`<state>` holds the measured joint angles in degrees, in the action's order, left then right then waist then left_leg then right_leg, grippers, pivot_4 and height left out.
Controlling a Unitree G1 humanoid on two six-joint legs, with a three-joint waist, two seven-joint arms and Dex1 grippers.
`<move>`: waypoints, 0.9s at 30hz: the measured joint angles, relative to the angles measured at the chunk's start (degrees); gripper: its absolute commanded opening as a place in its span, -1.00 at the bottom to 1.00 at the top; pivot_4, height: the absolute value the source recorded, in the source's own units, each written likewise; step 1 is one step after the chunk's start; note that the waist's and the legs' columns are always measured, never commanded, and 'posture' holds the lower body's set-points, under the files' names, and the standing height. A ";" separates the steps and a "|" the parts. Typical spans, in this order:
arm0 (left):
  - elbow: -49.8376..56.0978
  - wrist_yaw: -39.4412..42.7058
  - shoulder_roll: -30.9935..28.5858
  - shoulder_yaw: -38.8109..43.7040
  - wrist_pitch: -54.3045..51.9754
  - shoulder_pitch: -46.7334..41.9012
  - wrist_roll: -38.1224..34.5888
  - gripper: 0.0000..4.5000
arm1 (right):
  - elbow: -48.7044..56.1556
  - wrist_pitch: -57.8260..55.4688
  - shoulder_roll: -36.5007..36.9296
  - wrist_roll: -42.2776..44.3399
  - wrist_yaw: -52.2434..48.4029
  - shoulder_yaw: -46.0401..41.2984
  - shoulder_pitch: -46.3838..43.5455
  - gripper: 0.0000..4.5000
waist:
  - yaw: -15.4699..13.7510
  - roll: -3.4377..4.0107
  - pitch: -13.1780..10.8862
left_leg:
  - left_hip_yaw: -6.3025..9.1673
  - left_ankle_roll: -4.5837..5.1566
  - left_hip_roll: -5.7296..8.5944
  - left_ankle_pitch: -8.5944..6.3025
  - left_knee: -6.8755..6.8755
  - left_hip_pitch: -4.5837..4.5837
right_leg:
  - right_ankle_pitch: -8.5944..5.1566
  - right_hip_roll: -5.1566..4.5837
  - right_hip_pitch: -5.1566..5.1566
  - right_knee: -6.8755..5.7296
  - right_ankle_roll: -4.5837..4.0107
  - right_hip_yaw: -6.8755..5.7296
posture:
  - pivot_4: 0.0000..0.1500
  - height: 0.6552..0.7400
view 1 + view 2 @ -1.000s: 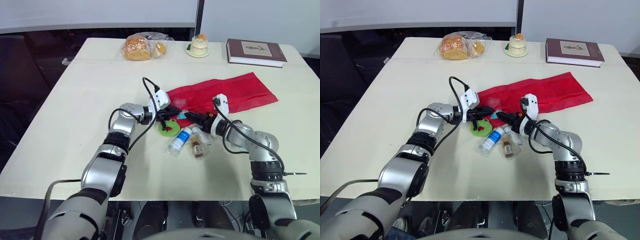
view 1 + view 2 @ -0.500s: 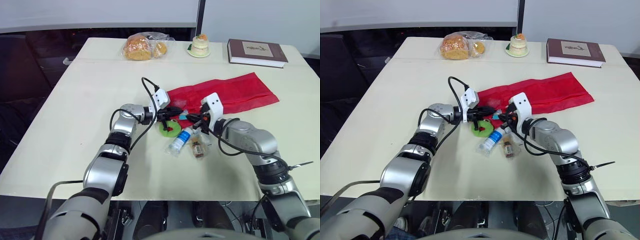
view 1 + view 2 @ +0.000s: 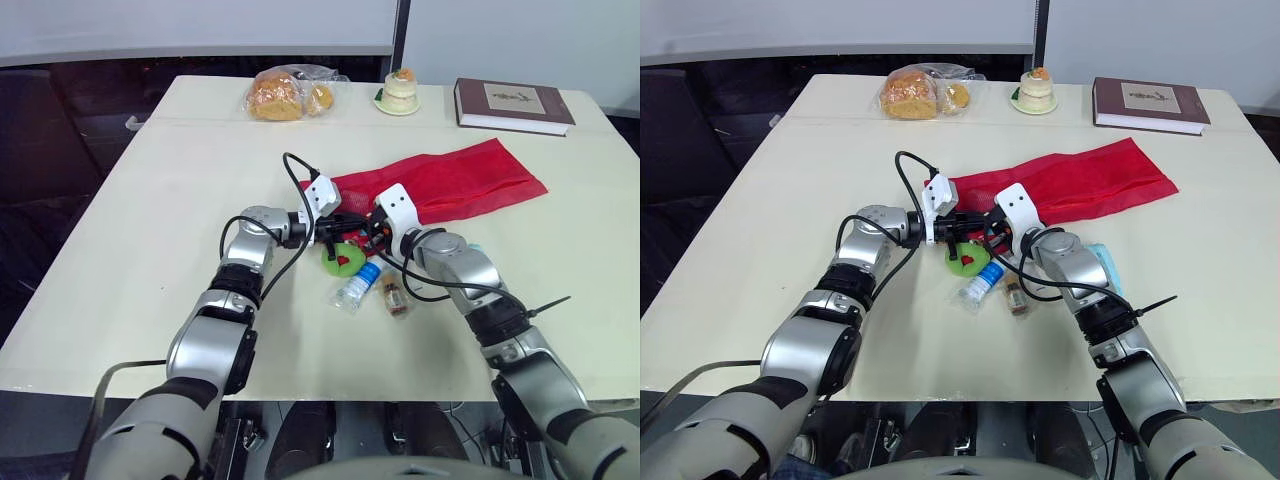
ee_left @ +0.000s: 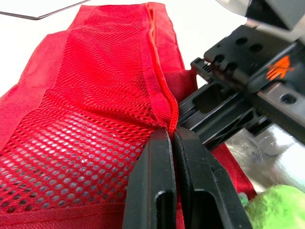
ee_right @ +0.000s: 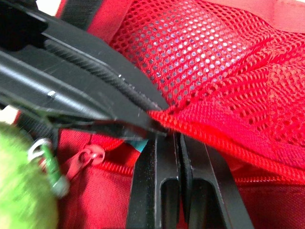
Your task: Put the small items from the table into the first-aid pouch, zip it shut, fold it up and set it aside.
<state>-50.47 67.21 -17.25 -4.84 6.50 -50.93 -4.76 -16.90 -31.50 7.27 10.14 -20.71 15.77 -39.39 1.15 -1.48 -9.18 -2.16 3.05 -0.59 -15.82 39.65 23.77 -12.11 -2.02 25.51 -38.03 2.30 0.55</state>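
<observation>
The right gripper [image 3: 372, 231] has swung in toward the left gripper [image 3: 347, 222], and the two now meet at the left end of the red mesh pouch [image 3: 450, 185]. The pouch lies flat in the middle of the table [image 3: 150, 200] and stretches toward the right of the frame. In the wrist views each gripper's fingers are pressed together on the pouch's zip edge, the two pinches just beside each other. Just below them lie a green toy [image 3: 342, 258], a small bottle [image 3: 358, 288] and a small jar [image 3: 395, 296]. A pale blue packet [image 3: 1102, 265] now shows beside the right forearm. Along the top of the frame sit bagged bread [image 3: 285, 95], a little cake [image 3: 398, 90] and a book [image 3: 512, 105].
</observation>
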 measured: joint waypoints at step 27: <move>-8.36 13.16 -13.37 -3.67 8.02 -1.71 3.64 -1.00 | 38.01 6.19 19.32 14.50 -20.39 -20.70 25.39 -0.96 | -0.39 0.00 0.00 | 0.02 0.00 -0.01 0.00 0.00 -0.03 | -0.02 0.07 -0.04 0.04 0.00 0.01 | 1.00 0.74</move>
<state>-58.84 80.37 -30.62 -8.51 14.52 -52.64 -1.12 21.11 -25.31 26.59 24.64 -41.10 -4.93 -14.01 0.75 -1.48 -9.19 -2.14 3.05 -0.60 -15.83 39.66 23.74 -12.13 -1.95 25.47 -37.98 2.30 0.56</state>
